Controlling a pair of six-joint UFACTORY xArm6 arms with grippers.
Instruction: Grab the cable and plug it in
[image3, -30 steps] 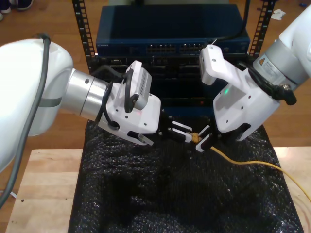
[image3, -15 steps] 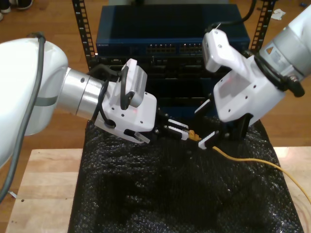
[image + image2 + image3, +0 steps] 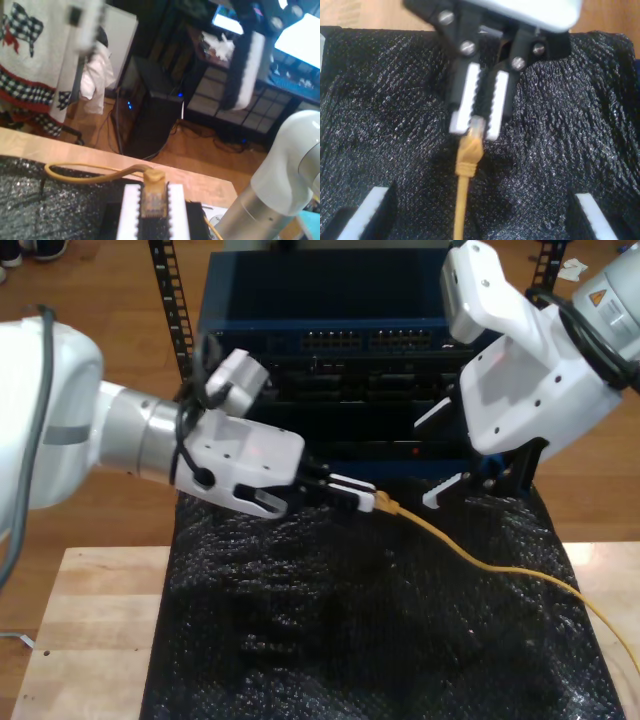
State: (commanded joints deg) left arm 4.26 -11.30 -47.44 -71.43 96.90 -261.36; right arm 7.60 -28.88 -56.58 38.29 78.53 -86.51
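Exterior view: my first gripper point(image 3: 362, 497), on the white arm entering from the exterior view's left, has its white pads clamped on the clear plug end of the long thin yellow-orange network cable point(image 3: 470, 552). The plug is held above the black bubble-textured mat point(image 3: 330, 640), which lies on a pale wooden table point(image 3: 80, 630). From the plug the cable runs down across the mat toward the exterior view's lower right. My second gripper point(image 3: 440, 455), on the white arm at the exterior view's right, hangs just beside the cable with its jaws spread wide and nothing between them. Behind both stands a dark blue rack-mounted network switch point(image 3: 340, 330) with rows of ports.

First wrist view: the plug sits pinched between two white ribbed pads point(image 3: 127, 210), the cable point(image 3: 90, 175) looping away over the mat point(image 3: 45, 205) and table edge point(image 3: 200, 182). The other arm's white and silver link point(image 3: 280, 170) is near.

Second wrist view: my first gripper point(image 3: 477, 117) faces the camera, pads closed on the plug tip, the cable point(image 3: 465, 200) trailing toward the camera over the mat point(image 3: 580, 125). One white fingertip point(image 3: 367, 210) of my second gripper stands well apart from its mate.
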